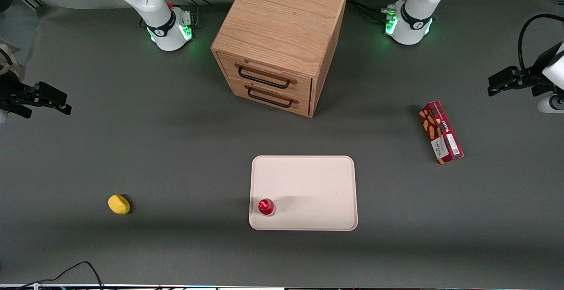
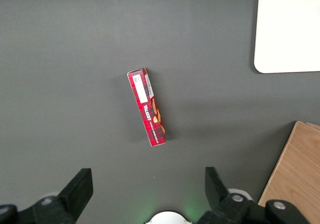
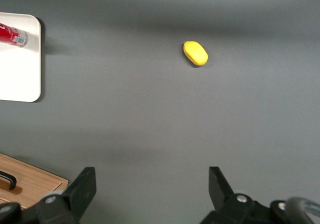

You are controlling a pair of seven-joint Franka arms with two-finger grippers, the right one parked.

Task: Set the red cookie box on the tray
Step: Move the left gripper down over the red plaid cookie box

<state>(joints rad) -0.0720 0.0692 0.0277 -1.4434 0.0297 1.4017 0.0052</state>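
Cookie box point(image 1: 440, 131) on table point(image 1: 176, 149), well apart from tray point(image 1: 308, 180).

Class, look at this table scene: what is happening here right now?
Nothing is being held yet. The gripper hangs open above the table, over the red cookie box, which lies flat on the table toward the working arm's end. The tray sits apart from it, carrying only a small red-capped object.
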